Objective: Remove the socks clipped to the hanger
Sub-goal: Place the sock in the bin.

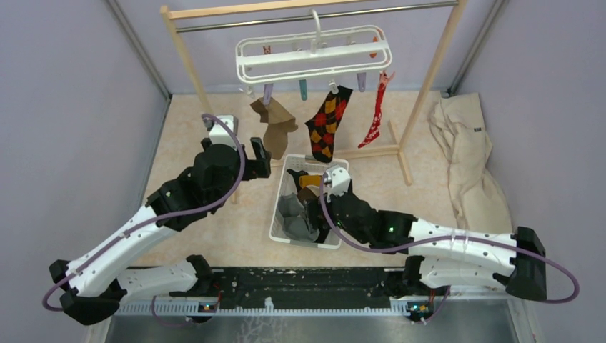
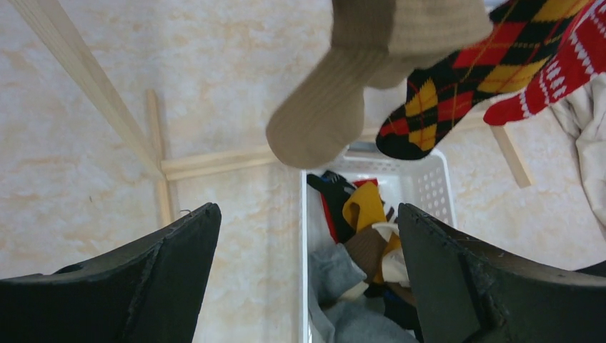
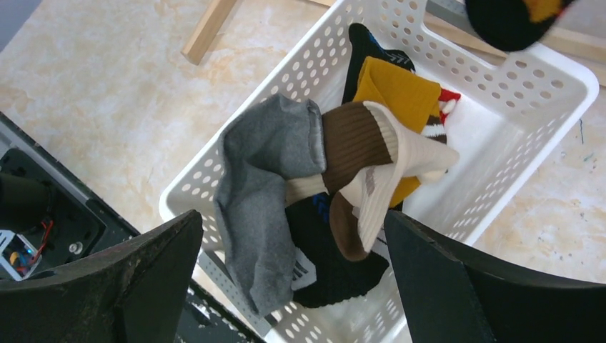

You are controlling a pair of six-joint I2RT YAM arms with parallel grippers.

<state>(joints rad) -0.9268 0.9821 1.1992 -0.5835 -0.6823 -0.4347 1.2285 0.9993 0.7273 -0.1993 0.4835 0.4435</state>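
White hanger [image 1: 314,53]; tan sock [image 1: 275,128]; black-red-yellow argyle sock [image 1: 326,125]; red-white patterned sock [image 2: 557,78]; white basket [image 3: 500,128].

Three hanging socks [image 1: 326,123], one hanger [image 1: 315,44]

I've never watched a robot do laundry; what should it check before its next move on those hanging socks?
1. Left gripper open: ok.
2. Right gripper open, empty, above white perforated plastic basket: ok.
3. Tan ribbed sock inside left jaws: not ok, it hangs ahead of them.
4. White plastic drying hanger cleared: not ok; tan sock, black argyle sock, red patterned sock hang clipped.
5. Hold of lilac clip on tan sock: ok.
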